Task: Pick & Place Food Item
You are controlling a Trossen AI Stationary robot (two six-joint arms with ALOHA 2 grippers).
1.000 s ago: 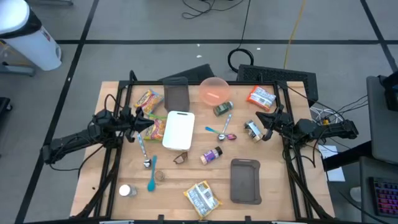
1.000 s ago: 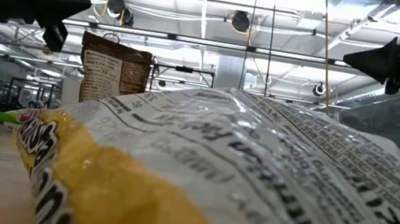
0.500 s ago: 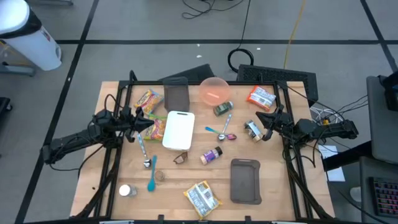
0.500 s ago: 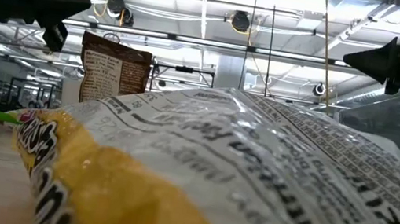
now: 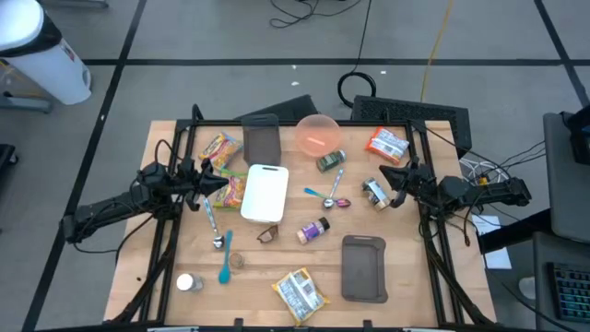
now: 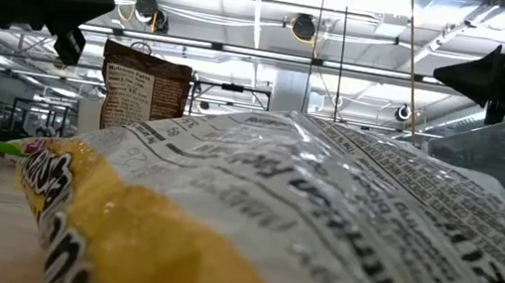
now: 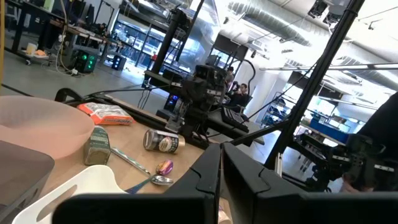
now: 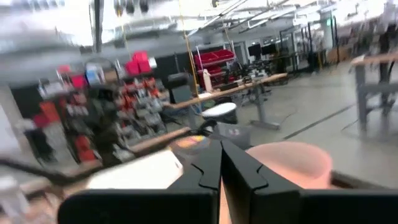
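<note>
Across the bench (image 5: 166, 263), largest first: white cutting board (image 5: 265, 192) mid-bench, two grey trays, pink bowl (image 5: 318, 135) at far edge. Food packets scattered: one at near edge (image 5: 300, 292), one at far right corner (image 5: 387, 144). Left tool (image 5: 221, 184) closed, empty, hovering by the yellow packet (image 5: 230, 192), holding still. Right tool (image 5: 390, 173) closed, empty, starting to move at right edge.

Yellow snack bag (image 5: 300, 292) flat at the table's front edge, orange packet (image 5: 387, 144) far right
</note>
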